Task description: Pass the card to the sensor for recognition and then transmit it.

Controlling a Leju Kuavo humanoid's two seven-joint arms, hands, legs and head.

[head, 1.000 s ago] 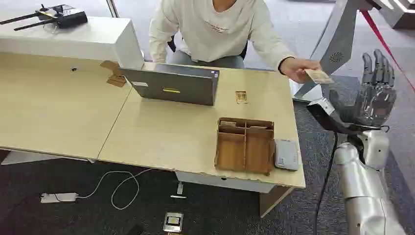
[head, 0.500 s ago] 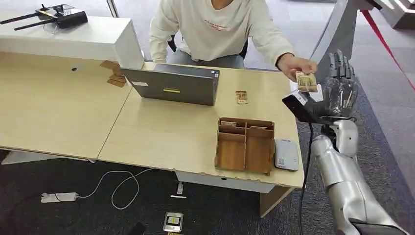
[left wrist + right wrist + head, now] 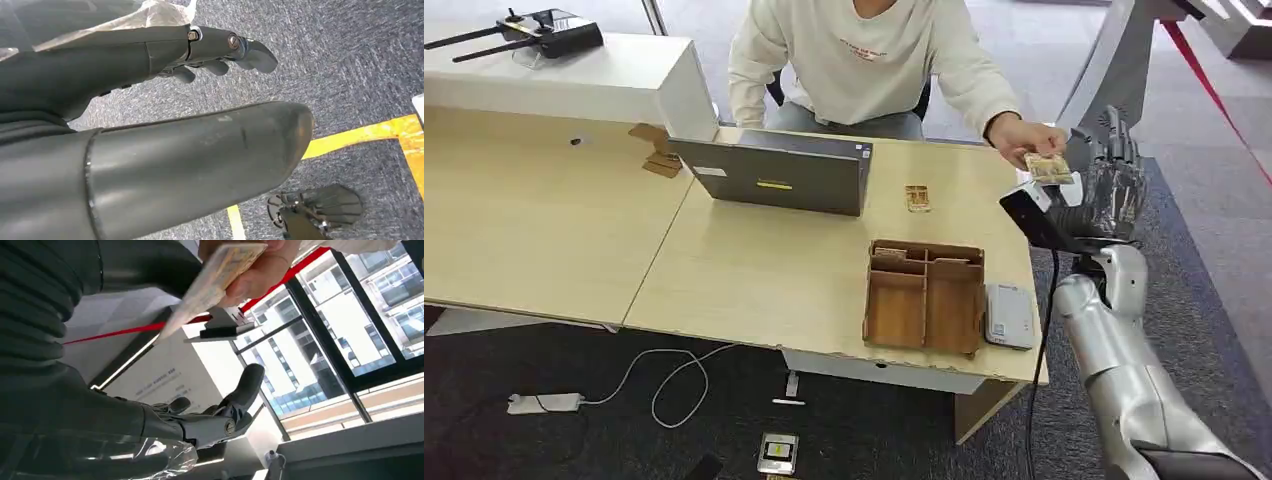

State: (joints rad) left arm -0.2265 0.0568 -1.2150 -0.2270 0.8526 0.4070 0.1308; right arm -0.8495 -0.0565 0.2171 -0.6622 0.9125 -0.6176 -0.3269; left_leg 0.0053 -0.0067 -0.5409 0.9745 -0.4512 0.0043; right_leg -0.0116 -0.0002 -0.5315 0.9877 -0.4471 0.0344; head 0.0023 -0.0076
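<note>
Head view, right hand: my right hand [image 3: 1114, 185] is raised beyond the far right corner of the counter [image 3: 754, 275], fingers apart and pointing up, holding nothing.
Head view, card: the card [image 3: 1048, 168] is pinched in the person's hand [image 3: 1027, 140], just beside my right hand on its counter side; I cannot tell whether card and fingers touch.
Head view, sensor: a small pale sensor [image 3: 1009, 316] lies flat on the counter's near right edge, touching the right wall of the wooden tray [image 3: 924, 295].
Head view, other things: a laptop [image 3: 774, 175] stands behind the tray, its lid turned towards me; the person sits behind the counter.
Left wrist view, left hand: my left hand [image 3: 220, 50] hangs over grey carpet [image 3: 350, 60] with a yellow line [image 3: 360, 135] on it; the fingers are loosely bent with nothing in them, and I cannot tell how far they are parted.
Right wrist view, right hand: my fingers [image 3: 240, 395] are partly curled and empty.
Right wrist view, card: the card [image 3: 215, 280] is tilted, gripped by the person's hand [image 3: 260, 265], apart from my fingers.
</note>
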